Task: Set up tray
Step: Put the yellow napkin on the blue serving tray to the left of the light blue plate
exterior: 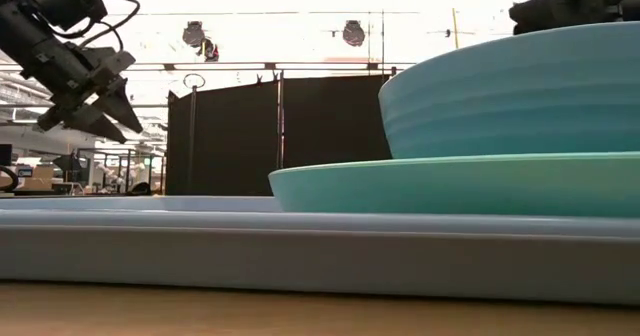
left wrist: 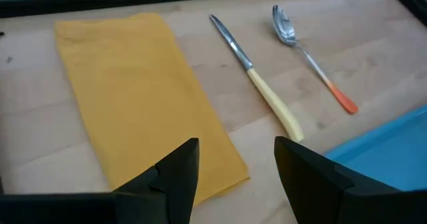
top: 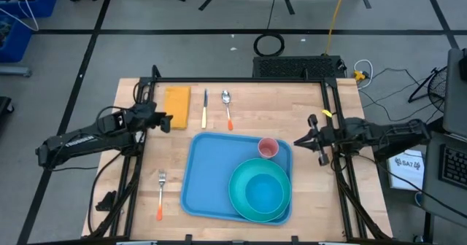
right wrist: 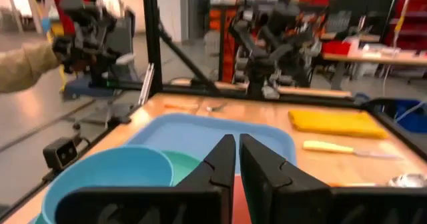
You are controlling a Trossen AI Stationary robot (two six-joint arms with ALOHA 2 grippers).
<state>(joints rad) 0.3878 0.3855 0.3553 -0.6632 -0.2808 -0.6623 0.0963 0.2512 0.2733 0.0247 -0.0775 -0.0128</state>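
Centrally, tray (top: 208,173), between left pincer (top: 166,120), right pincer (top: 299,141)

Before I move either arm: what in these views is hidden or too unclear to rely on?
- Pink cup: hidden in the low view behind the bowl and plate.
- Fork: blurred in the right wrist view, too small to read its tines.
- Tray: only a corner shows in the left wrist view, cut by the edge.
- Right wrist view: blurred; right gripper fingers block the tray's middle.
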